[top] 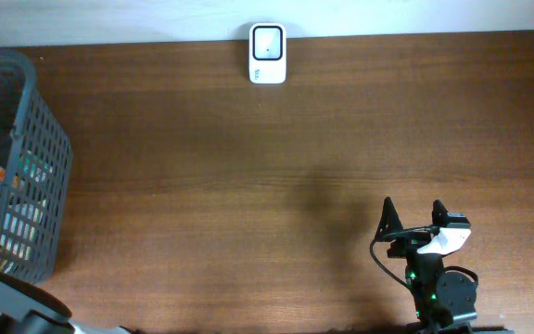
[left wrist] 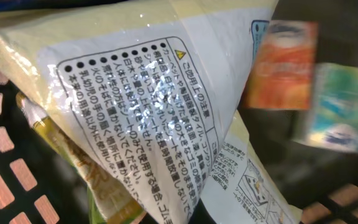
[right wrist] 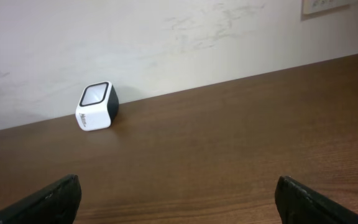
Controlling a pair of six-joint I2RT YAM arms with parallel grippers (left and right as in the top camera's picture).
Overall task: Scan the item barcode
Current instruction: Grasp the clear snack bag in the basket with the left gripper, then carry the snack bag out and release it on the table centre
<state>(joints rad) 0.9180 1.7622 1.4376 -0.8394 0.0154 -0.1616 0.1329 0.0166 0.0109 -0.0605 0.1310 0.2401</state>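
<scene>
Brown wood table [top: 248, 167], bare across its middle. We noted a grey basket [top: 35, 158] at the left edge with tall mesh walls. A white scanner [top: 268, 54] sat at the far edge, close against the wall [right wrist: 166, 43], its window tilted up and well apart from the basket.

The left arm [top: 12, 301] reached in toward the basket from the near left corner. Its wrist camera was filled by a white and pale yellow packet [left wrist: 166, 124], glossy and crinkled, hanging tilted from the left gripper. An orange packet [left wrist: 281, 65] and a blue-green packet [left wrist: 337, 106] lay blurred below it. We took the left gripper's jaws to be together on the packet. We saw printed text on the face toward us, but no barcode.

The right gripper [top: 413, 218] waited over the near right part of the table with its jaws wide apart and nothing between them. It faced the scanner, most likely parked clear of the left arm's way.

We judged this to be the pick-up step, with the scan not yet done. The basket rim looked like the one edge to clear on any lift. Beyond it the table lay open all the way to the scanner. Thin film could slip or fold in a pinch.
</scene>
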